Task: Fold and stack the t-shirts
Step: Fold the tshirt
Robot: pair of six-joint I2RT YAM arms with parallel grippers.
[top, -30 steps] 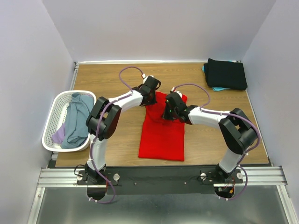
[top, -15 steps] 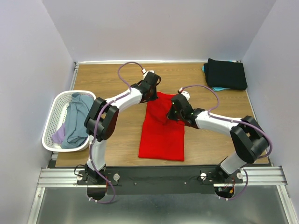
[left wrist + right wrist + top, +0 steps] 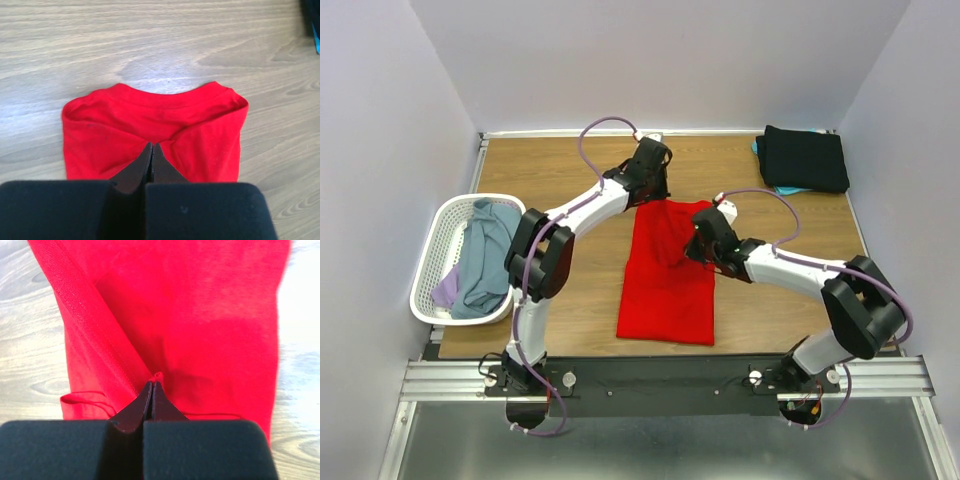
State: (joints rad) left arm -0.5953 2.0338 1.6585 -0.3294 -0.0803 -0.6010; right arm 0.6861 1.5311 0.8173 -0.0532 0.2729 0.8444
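Left jaws, pinching the red t-shirt [image 3: 665, 290] below its collar [image 3: 165, 97], have pulled away from its hem, right jaws pinching its side, likely flattening it.

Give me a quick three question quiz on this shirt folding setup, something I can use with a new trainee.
1. True or false: the left gripper and the right gripper are both shut on the red t-shirt.
2. Fill in: the white basket stands at the ___ edge of the table.
3. Where does the black t-shirt lie? A) in the white basket B) folded at the table's far right corner C) under the red t-shirt

Key: 1 true; 2 left; 3 B.
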